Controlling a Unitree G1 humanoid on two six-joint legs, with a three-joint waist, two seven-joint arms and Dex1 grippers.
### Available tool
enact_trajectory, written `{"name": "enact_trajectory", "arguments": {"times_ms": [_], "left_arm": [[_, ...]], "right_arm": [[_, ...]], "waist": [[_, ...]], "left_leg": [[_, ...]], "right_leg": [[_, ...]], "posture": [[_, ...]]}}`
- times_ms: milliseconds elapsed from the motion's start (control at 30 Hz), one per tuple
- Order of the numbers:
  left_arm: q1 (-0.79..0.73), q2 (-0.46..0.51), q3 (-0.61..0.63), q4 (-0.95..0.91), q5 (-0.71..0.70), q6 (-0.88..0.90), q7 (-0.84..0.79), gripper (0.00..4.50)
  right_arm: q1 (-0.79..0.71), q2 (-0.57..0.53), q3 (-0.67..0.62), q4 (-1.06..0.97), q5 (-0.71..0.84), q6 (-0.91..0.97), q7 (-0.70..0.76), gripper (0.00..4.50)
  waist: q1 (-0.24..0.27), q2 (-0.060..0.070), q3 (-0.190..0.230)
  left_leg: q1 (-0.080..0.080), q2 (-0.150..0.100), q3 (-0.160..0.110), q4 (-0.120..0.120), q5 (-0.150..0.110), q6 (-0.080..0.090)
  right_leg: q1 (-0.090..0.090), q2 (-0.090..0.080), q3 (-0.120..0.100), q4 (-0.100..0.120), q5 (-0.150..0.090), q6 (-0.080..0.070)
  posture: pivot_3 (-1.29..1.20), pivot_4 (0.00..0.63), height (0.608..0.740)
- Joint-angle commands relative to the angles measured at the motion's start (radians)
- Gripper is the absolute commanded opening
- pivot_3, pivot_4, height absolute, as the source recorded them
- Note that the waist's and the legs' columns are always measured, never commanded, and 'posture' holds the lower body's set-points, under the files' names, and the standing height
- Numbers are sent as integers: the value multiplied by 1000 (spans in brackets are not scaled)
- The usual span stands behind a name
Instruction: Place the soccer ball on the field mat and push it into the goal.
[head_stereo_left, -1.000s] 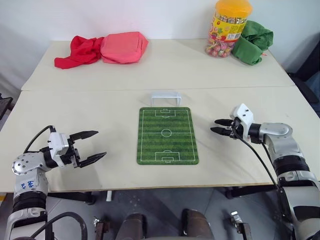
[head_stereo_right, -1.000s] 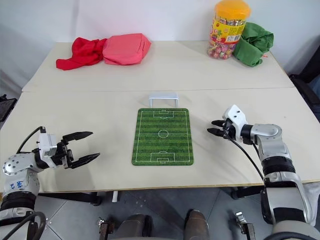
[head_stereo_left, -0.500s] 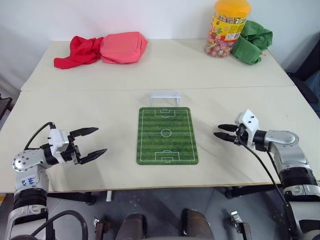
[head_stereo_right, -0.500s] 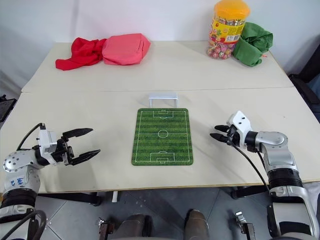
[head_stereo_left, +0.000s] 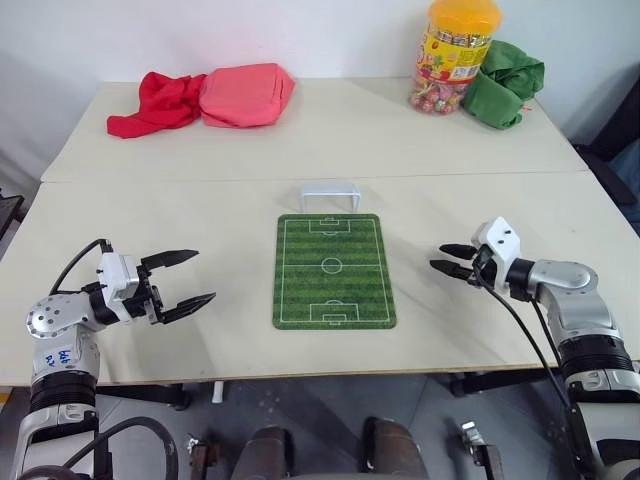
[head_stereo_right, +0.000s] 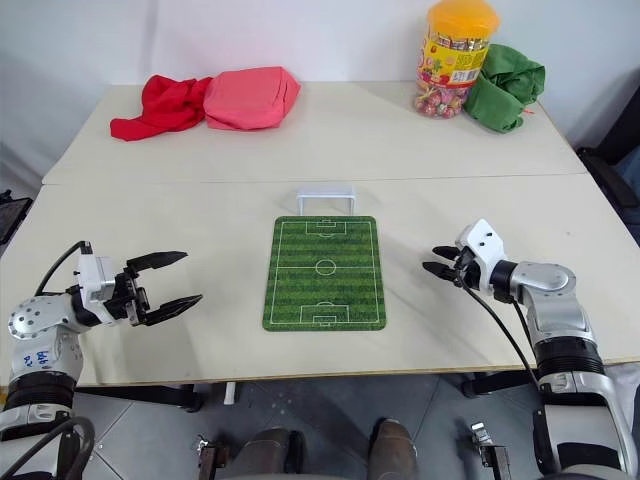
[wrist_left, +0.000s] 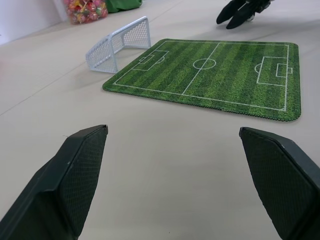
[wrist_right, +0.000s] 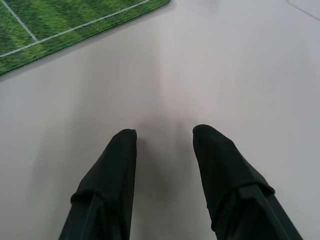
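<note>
Plainly, we had hardly begun: the field mat (head_stereo_left: 335, 270) lay bare between our two sets of fingers, the goal (head_stereo_left: 331, 194) stood at its far end, and we could not make out the soccer ball anywhere. Our left fingers (head_stereo_left: 181, 280) stood wide apart and empty above the surface. Our right fingers (head_stereo_left: 450, 259) were parted a little, with nothing between them.

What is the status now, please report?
Left gripper open, empty, left of field mat. Right gripper open, empty, right of mat. Goal at mat's far end. Nothing on the mat.
</note>
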Motion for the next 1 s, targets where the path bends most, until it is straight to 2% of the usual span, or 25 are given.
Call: {"name": "enact_trajectory", "arguments": {"times_ms": [33, 267, 467, 667, 767, 967, 1000], "left_arm": [[-10, -2, 0, 8, -4, -11, -3, 4500], [-11, -10, -3, 14, -4, -17, -1, 4500], [-16, -10, -6, 30, -6, -23, -13, 4500], [-33, -13, -11, 51, -1, -28, -18, 4500], [-50, -14, -16, 69, 3, -32, -18, 4500], [-78, -14, -24, 102, 8, -42, -24, 4500], [-81, -15, -26, 107, 8, -44, -26, 4500]], "right_arm": [[-16, -27, -24, -78, 16, 19, 1, 1910], [23, -63, -53, -214, 28, 79, -23, 1910], [198, -145, -148, -488, 82, 248, -57, 1910], [320, -168, -223, -636, 110, 342, -108, 1910], [344, -170, -239, -677, 122, 378, -123, 2487], [376, -168, -244, -686, 125, 409, -140, 4464], [376, -165, -238, -677, 125, 408, -140, 4464]], "waist": [[0, 0, 0], [2, 0, 0], [7, 0, 0], [5, 0, 0], [3, 0, 0], [5, 0, 0], [6, 0, 0]], "left_leg": [[0, 0, 0, 0, 0, 0], [0, 0, 0, 0, 0, 0], [-1, 0, 0, -1, -1, 1], [-1, 0, 1, 0, -1, 1], [0, 0, 1, 0, -1, 1], [0, 0, 1, 0, -1, 1], [0, 0, 1, 0, -1, 1]], "right_leg": [[0, 0, 0, 0, 0, 0], [0, 0, 0, 0, 0, 0], [0, 0, 0, -1, 0, 0], [0, 0, 0, 0, 0, 0], [0, 0, 0, 0, 0, 0], [0, 0, 0, 0, 0, 0], [0, 0, 0, 0, 0, 0]], "posture": [[0, 150, 740], [0, 150, 740], [0, 150, 740], [0, 150, 740], [0, 150, 740], [0, 150, 740], [0, 150, 740]]}}
